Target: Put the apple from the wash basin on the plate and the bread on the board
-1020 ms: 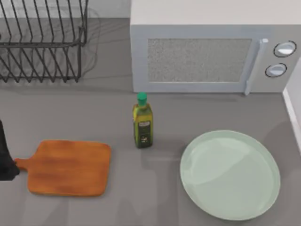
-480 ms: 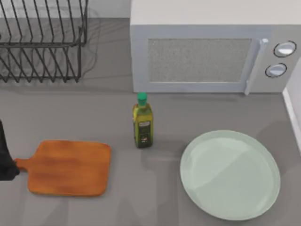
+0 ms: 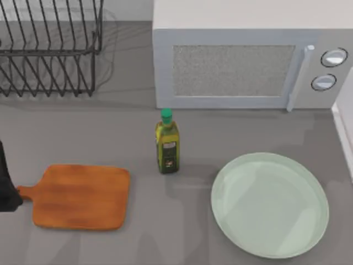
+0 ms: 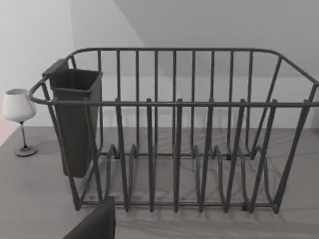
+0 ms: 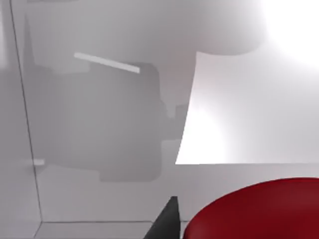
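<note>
Around the apple (image 5: 259, 211) — right gripper's fingers (image 5: 164, 224) hold it.

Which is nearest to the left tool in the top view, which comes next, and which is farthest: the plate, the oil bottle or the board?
Starting from the left tool at the far left:
1. The board, on the left, with its handle pointing at the tool.
2. The oil bottle, standing in the middle.
3. The plate, far over on the right.

Grey countertop (image 3: 83, 138) against a pale wall (image 4: 30, 40); microwave (image 3: 242, 61) at back, wire dish rack (image 3: 49, 49) back left.
</note>
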Robot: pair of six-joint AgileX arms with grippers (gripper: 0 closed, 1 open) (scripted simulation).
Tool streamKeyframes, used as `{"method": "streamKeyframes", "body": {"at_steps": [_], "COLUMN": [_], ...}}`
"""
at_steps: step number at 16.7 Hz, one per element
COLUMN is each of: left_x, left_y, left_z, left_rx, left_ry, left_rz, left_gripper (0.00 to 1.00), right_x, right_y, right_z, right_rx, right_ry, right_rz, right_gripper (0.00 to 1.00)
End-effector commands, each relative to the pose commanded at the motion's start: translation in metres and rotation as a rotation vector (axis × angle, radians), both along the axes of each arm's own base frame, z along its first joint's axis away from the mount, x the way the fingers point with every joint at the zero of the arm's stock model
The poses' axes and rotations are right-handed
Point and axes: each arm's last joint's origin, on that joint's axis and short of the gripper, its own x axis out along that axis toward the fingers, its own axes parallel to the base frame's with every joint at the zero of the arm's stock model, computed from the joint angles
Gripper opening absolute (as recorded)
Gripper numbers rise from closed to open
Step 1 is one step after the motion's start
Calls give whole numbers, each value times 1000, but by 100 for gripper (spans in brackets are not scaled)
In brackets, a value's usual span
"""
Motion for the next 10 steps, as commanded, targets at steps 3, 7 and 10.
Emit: {"method": "streamKeyframes", "body": {"at_steps": [3, 7, 10], "left_x": [0, 0, 0], "left_y": [0, 0, 0], "left_z": [0, 0, 0], "left_rx": [0, 0, 0], "left_ry": [0, 0, 0], "left_rz": [0, 0, 0], "left_gripper": [100, 100, 100], "right_x": [0, 2, -2], "right_y": [0, 11, 36], "right_z": [-2, 19, 41], "right_rx": [1, -13, -20], "right_ry": [3, -29, -28], "right_rz": [-1, -20, -60], "right_gripper": [0, 0, 0]}}
